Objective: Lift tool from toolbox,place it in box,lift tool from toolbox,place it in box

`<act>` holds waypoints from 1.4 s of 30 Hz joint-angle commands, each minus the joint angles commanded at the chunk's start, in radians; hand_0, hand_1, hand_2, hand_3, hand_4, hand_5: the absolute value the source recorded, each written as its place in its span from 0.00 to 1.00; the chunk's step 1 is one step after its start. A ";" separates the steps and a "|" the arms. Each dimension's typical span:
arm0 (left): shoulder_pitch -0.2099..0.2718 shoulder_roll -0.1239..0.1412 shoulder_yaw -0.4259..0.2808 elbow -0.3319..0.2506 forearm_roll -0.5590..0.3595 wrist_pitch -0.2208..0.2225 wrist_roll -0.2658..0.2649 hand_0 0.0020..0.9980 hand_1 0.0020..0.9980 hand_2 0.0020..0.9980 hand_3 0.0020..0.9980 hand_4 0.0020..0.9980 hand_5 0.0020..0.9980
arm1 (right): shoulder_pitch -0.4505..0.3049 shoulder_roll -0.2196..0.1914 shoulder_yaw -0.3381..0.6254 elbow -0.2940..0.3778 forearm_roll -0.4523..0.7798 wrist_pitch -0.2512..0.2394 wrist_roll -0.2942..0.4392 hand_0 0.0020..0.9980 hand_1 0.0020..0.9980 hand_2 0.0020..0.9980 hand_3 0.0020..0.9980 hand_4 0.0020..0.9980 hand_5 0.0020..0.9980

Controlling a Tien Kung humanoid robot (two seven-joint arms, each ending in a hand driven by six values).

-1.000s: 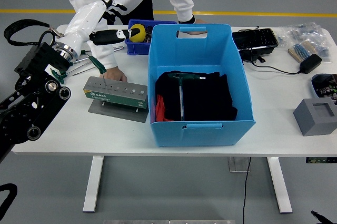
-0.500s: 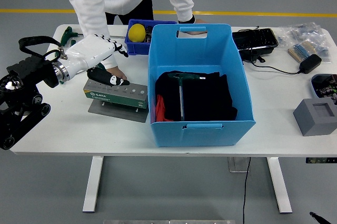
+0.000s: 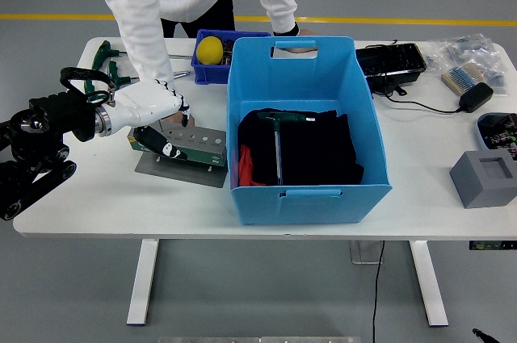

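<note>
Moved since earlier: left hand (image 3: pixel 157 113) has swung down from high over the desk's far-left corner and now sits low on the near-left end of the toolbox (image 3: pixel 179 143).
Hand state: white-shelled hand with dark fingers (image 3: pixel 166 146) curled over the toolbox's left end; whether they actually clamp a tool I cannot tell.
Right hand: not in view.
Person: stands across the desk (image 3: pixel 105 198); one sleeve comes down just behind the robot hand, that hand hidden behind it; the other hand rests by the far rim of the blue box (image 3: pixel 303 77).
Step in hand: judged to be reaching for the second lift, since one T-handle tool (image 3: pixel 279 145) already lies in the box, well to the hand's right.
Next move: likely needs the fingers to close round a handle, then a straight pull upward before carrying it right over the box wall.
Counts: one toolbox, one blue box, one T-handle tool inside it, two or three green-handled tools (image 3: pixel 109 64) lying beyond the hand, one small blue bin (image 3: pixel 203 69) with one yellow ball (image 3: pixel 210 49).
</note>
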 joint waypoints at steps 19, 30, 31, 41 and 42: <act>-0.112 -0.023 0.141 0.117 0.016 -0.013 0.010 0.79 0.59 0.51 0.43 0.96 0.66 | 0.006 -0.001 -0.008 0.001 0.011 0.002 0.001 0.62 0.60 0.67 0.57 0.83 0.69; -0.127 -0.030 0.166 0.133 0.011 -0.019 0.010 0.79 0.56 0.49 0.39 0.96 0.66 | 0.008 -0.001 -0.008 0.001 0.008 0.003 0.000 0.62 0.60 0.67 0.57 0.83 0.69; -0.127 -0.031 0.167 0.136 0.012 -0.018 0.009 0.79 0.56 0.49 0.39 0.96 0.66 | 0.008 -0.001 -0.007 0.001 0.006 0.003 -0.001 0.62 0.60 0.67 0.57 0.83 0.69; -0.140 -0.038 0.195 0.169 0.012 -0.009 0.001 0.78 0.53 0.46 0.37 0.95 0.68 | 0.011 -0.002 -0.005 0.002 0.001 0.003 -0.002 0.62 0.60 0.67 0.57 0.83 0.69; -0.142 -0.038 0.196 0.171 0.012 -0.010 0.002 0.78 0.53 0.46 0.37 0.95 0.68 | 0.012 -0.002 -0.005 0.002 0.000 0.003 -0.003 0.62 0.60 0.67 0.57 0.83 0.69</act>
